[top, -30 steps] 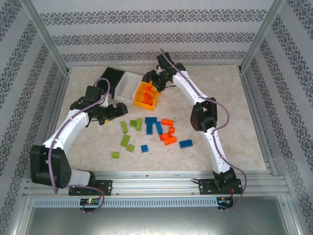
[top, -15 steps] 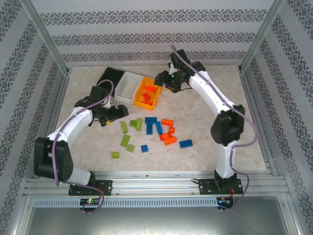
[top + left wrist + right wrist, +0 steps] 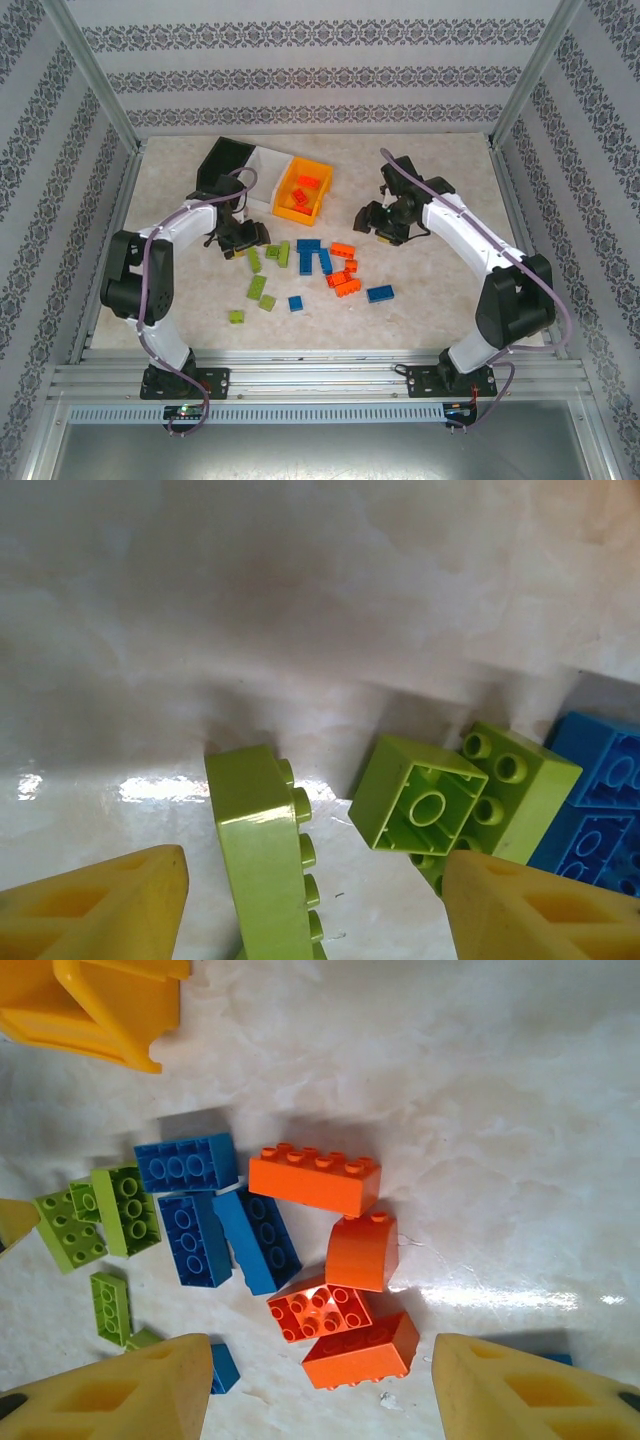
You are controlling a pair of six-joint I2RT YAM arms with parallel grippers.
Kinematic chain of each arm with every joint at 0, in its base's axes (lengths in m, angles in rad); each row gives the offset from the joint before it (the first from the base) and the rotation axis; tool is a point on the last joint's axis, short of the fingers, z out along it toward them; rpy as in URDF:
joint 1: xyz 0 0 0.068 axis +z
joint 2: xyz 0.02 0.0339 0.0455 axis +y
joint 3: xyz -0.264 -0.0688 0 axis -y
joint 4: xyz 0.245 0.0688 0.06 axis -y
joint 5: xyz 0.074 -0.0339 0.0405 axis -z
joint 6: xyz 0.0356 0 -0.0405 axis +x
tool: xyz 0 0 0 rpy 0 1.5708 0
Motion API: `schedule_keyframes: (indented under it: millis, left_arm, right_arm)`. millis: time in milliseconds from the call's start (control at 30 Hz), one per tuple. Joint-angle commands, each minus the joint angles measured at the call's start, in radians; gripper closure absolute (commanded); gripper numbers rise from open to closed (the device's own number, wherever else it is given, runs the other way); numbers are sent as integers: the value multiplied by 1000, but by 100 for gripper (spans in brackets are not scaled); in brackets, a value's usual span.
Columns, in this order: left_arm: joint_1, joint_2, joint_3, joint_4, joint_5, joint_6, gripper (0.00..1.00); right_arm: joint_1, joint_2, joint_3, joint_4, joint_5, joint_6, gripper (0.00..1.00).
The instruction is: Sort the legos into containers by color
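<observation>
The joined bins stand at the back: black [image 3: 222, 160], white [image 3: 263, 176] and orange-yellow [image 3: 288, 205], the last holding orange bricks [image 3: 306, 186]. Loose legos lie mid-table: lime green [image 3: 257, 287], blue [image 3: 310, 246] and orange [image 3: 347, 289]. My left gripper [image 3: 240, 241] is open and low over the table. A long green brick [image 3: 262, 850] stands on its side between its fingers [image 3: 100, 910], with a small green brick [image 3: 420, 800] beside it. My right gripper [image 3: 370, 222] hangs open above the orange bricks [image 3: 362, 1350] with nothing held.
Blue bricks [image 3: 195, 1240] lie left of the orange cluster and green ones [image 3: 125, 1210] further left. A corner of the orange-yellow bin [image 3: 100, 1005] shows in the right wrist view. A lone blue brick [image 3: 380, 293] lies right of the pile. Metal frame rails border the table.
My right gripper left the orange-yellow bin and swung back right and nearer, above the pile. My left gripper came down over the green bricks.
</observation>
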Motion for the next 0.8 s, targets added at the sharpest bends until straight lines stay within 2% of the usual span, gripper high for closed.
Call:
schedule_keyframes:
  millis: [0, 167, 367, 533, 767]
  left_arm:
    - [-19, 20, 10, -58, -30, -15, 34]
    - [-31, 40, -15, -43, -35, -26, 40]
    - [-29, 60, -15, -49, -46, -19, 60]
    - [-29, 64, -27, -44, -35, -21, 64]
    - [-19, 22, -48, -46, -40, -20, 83]
  right_arm:
    - [-14, -27, -9, 35, 3, -7, 39]
    - [-14, -20, -6, 43, 1, -10, 40]
    - [-12, -25, -36, 68, -1, 8, 40]
    - [-13, -10, -21, 75, -2, 17, 40]
    - [-7, 52, 64, 55, -8, 6, 40]
